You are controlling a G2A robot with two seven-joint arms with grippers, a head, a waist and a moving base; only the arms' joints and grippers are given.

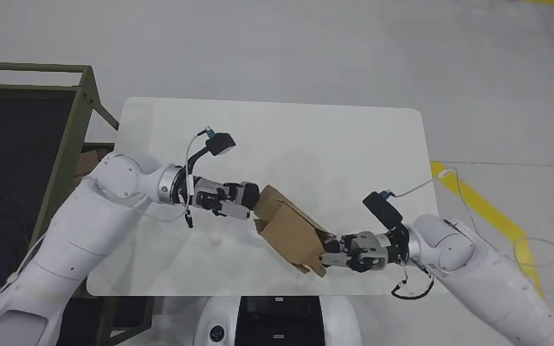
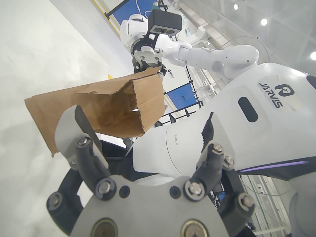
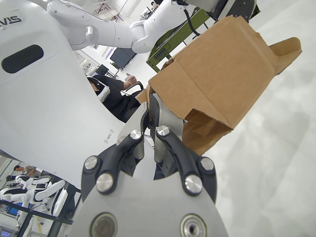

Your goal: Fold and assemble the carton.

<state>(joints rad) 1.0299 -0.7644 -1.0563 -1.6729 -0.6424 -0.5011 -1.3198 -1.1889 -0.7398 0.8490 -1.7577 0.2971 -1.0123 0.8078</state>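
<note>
White worktop (image 1: 346, 138) on a pale grey floor, with a green metal frame (image 1: 86, 95) standing at its left side. On it, the right end effector (image 3: 151, 114) is drawn narrow, its fingers (image 3: 167, 118) pinched on a ragged end flap of the carton (image 3: 217, 75). The left end effector (image 1: 249, 197) is spread wide; one pale finger (image 2: 74, 124) lies against a loose flap at the carton's opposite end, and the other finger stands well clear of the cardboard. Between the two, the carton is plain brown corrugated board, partly squared up into a hollow sleeve, with sharp creases along its corners and torn, uneven flap edges. It lies slantwise over the worktop's near half, close to the front edge.
</note>
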